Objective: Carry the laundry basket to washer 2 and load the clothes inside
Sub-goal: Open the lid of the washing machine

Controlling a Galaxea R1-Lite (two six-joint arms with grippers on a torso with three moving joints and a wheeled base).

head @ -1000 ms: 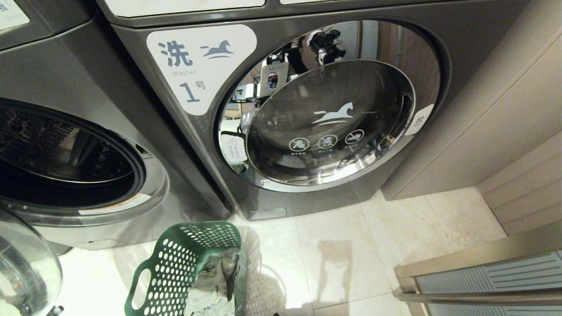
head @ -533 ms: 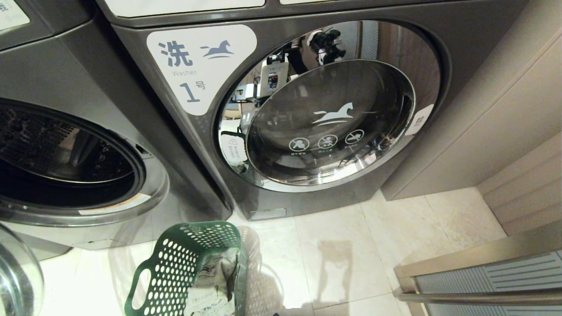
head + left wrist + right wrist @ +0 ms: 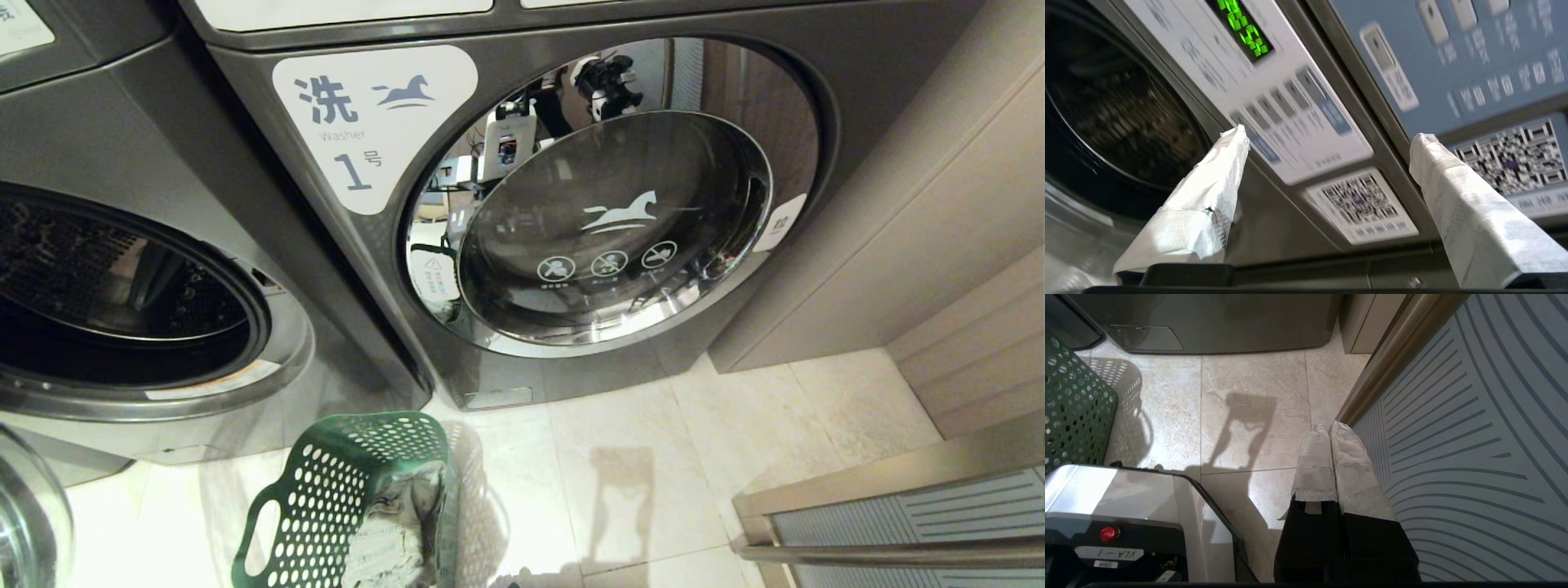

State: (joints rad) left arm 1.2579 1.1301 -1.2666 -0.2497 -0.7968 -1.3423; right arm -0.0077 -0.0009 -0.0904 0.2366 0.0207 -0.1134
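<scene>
On the left, washer 2 (image 3: 122, 302) stands with its drum exposed, its label cut off. The left gripper (image 3: 1327, 143), jaws spread and empty, points at its control panel (image 3: 1274, 102). The laundry basket (image 3: 343, 506) sits on the floor just before it, the clothes (image 3: 396, 523) inside: loading remains. The right gripper (image 3: 1331, 430) hangs clenched, empty.

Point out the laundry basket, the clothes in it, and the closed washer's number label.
laundry basket (image 3: 326, 490): head view, perforated side wall.
clothes (image 3: 396, 523): head view, crumpled fabric inside the basket.
number label (image 3: 371, 122): head view, white sticker reading 1.
</scene>
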